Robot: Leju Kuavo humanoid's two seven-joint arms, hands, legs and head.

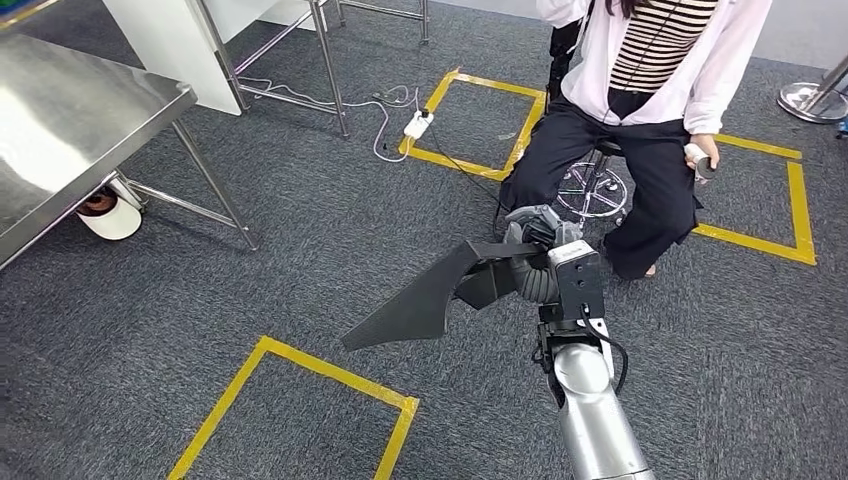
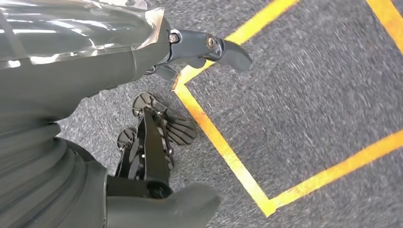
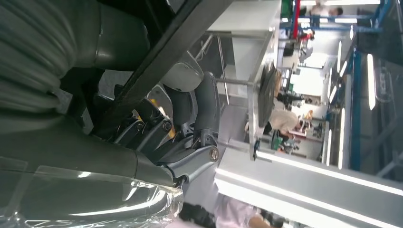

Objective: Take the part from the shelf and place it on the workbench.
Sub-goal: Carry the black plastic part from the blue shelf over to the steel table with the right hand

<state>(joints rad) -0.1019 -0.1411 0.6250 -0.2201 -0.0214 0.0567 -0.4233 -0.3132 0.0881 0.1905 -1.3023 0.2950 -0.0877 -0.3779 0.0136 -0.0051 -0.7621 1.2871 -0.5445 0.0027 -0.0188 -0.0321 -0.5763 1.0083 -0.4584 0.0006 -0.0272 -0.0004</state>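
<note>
While the steel workbench (image 1: 70, 120) sits at the far left of my head view, its top bare where I can see it, the part is not on it yet. Taking that workbench as my landmark: a roll of something white (image 1: 110, 212) lies on the carpet under its near edge, and a white panel on metal legs (image 1: 190, 45) stands just beyond it. Right of the workbench, a yellow taped square (image 1: 300, 400) marks the grey carpet. Further right again, well apart from the workbench, my right hand (image 1: 535, 255) holds the part (image 1: 425, 295), a flat black piece with a long pointed wing, carried in the air above the floor. The right wrist view shows my fingers (image 3: 157, 130) wrapped against a dark bar of it, so I judge the grip firm. Farthest from the workbench, a person (image 1: 640, 110) sits on a stool beside more yellow tape.

My left hand (image 2: 157, 133) hangs over the carpet beside a yellow tape corner, fingers apart, holding nothing.

Progress, as I judge it: the pick is done, the shelf is nowhere in sight, and I am mid-carry. Left to do: close on the workbench, bring the part over its top, set it down, let go.
</note>
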